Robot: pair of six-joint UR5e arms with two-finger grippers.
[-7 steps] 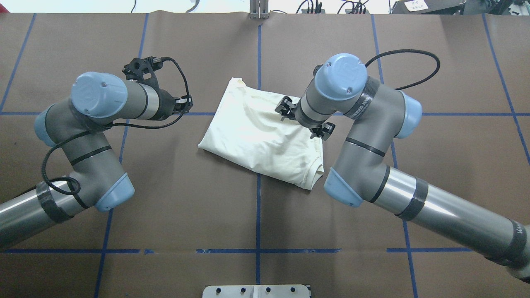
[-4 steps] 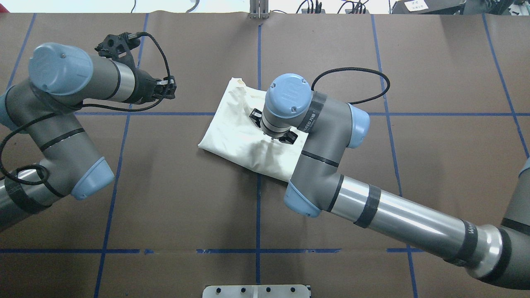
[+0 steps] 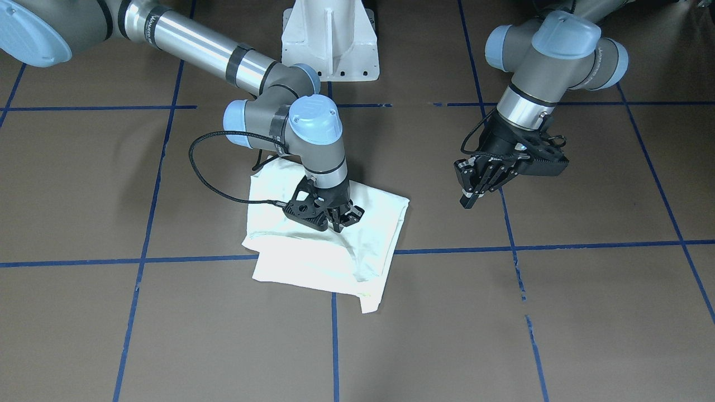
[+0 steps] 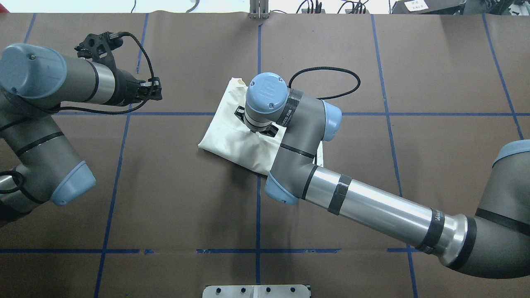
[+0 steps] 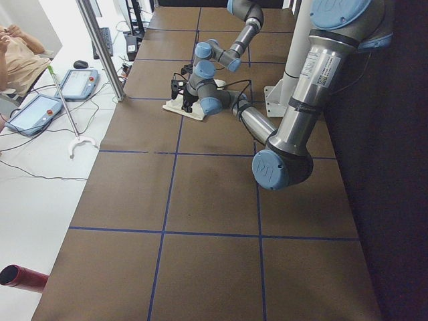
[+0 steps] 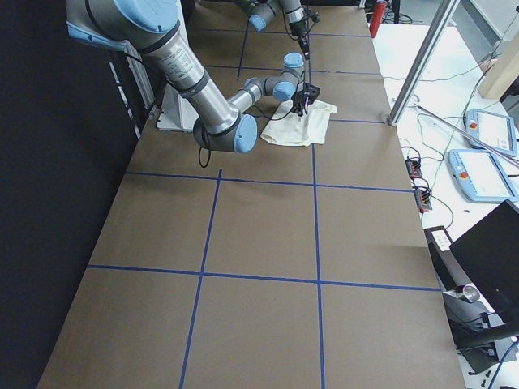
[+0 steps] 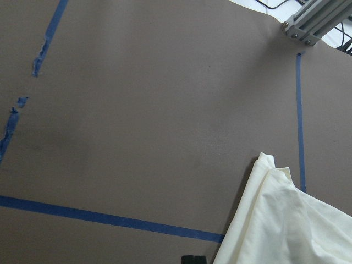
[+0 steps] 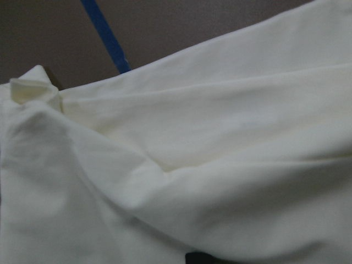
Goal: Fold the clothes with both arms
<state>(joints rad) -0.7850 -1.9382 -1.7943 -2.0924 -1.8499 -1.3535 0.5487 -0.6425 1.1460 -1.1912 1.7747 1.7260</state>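
Centrally, right end effector [image 3: 338, 222] pinching cream T-shirt [image 3: 313, 268] on brown desk [image 3: 503, 312], left end effector [image 3: 466, 201] closed, empty, well apart.

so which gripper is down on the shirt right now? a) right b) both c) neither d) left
a: the right gripper is down on the shirt, while the left gripper hangs off to the side, not touching it.
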